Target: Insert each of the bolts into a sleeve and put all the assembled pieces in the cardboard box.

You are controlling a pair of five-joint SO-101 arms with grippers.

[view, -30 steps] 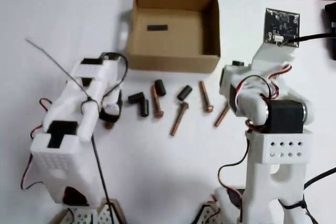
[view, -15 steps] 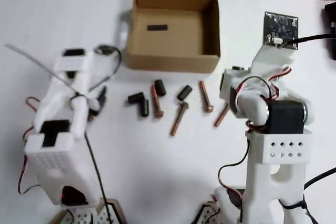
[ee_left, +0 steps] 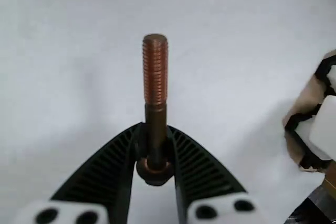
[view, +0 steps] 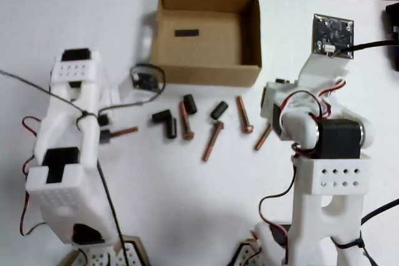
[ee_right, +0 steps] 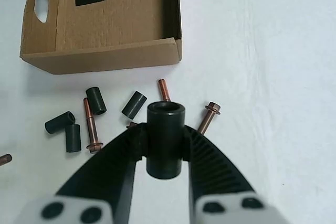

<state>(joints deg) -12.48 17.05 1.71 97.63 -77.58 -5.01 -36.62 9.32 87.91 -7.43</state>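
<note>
My left gripper point(ee_left: 156, 140) is shut on the head end of a copper bolt point(ee_left: 155, 72), threaded end pointing away. In the high view that bolt point(view: 123, 132) sticks out level from the left gripper point(view: 103, 135) towards the loose parts. My right gripper point(ee_right: 165, 141) is shut on a black sleeve point(ee_right: 165, 124), held upright with its bore open. The cardboard box point(view: 206, 66) stands at the back middle. Between the arms lie several black sleeves point(view: 161, 116) point(view: 219, 110) and several copper bolts point(view: 186, 121) point(view: 212, 141) point(view: 244, 115).
A black strip point(view: 186, 32) lies on the box floor. A thin wire point(view: 25, 82) runs out left from the left arm. The right arm's body point(view: 318, 135) stands close beside one bolt point(view: 263, 136). Open white table lies in front of the parts.
The left arm has lifted its bolt off the table, swung back to the left and turned so the bolt points right. The right arm has barely moved.
</note>
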